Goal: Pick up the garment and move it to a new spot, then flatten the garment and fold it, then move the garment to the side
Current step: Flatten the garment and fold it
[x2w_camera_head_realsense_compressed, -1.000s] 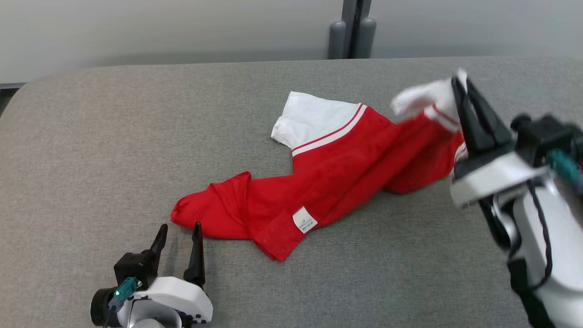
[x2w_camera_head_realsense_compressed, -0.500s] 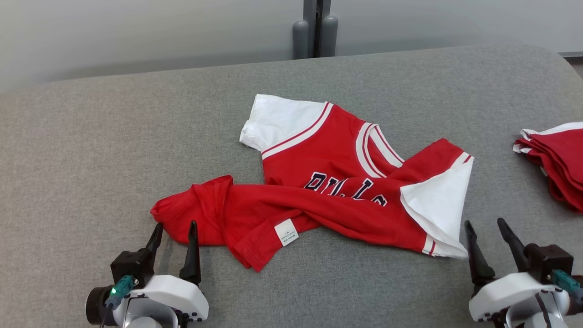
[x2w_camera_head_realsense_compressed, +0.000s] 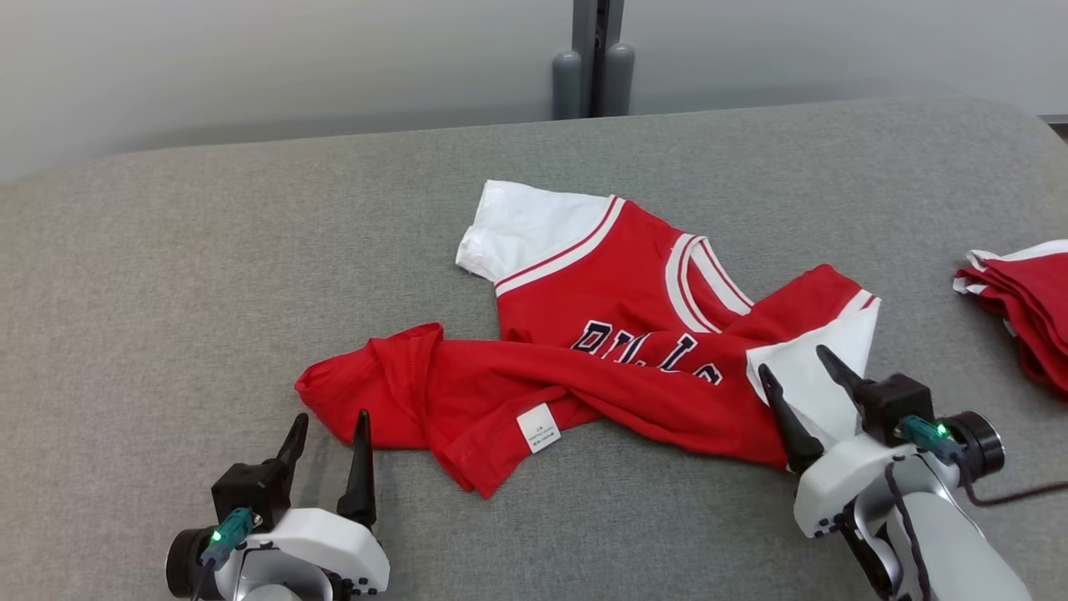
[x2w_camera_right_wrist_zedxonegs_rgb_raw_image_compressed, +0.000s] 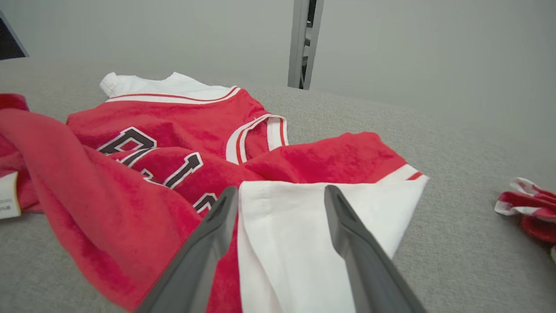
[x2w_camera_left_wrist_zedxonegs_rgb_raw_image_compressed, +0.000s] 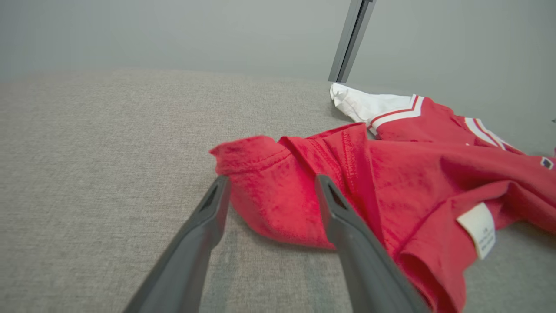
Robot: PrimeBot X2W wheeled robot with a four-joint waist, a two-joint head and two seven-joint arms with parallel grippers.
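Currently we list one red-and-white garment (x2w_camera_head_realsense_compressed: 617,351), twisted and bunched at the centre of the head view on the grey padded surface (x2w_camera_head_realsense_compressed: 167,275), not yet flattened. At lower left, the left gripper (x2w_camera_head_realsense_compressed: 331,415), fingers spread wide and empty, points at the red hem corner (x2w_camera_left_wrist_zedxonegs_rgb_raw_image_compressed: 260,165); we judge it set there to pinch that end for spreading. At lower right, the right gripper (x2w_camera_head_realsense_compressed: 790,359), fingers equally wide, holding nothing, hangs over the white sleeve (x2w_camera_right_wrist_zedxonegs_rgb_raw_image_compressed: 304,226), likely for the opposite pull. The left wrist view gives hem stitching the head view blurs; the right wrist view gives the sleeve between the fingers, contact untellable; the head view adds a folded red pile (x2w_camera_head_realsense_compressed: 1022,309) at far right, well apart.
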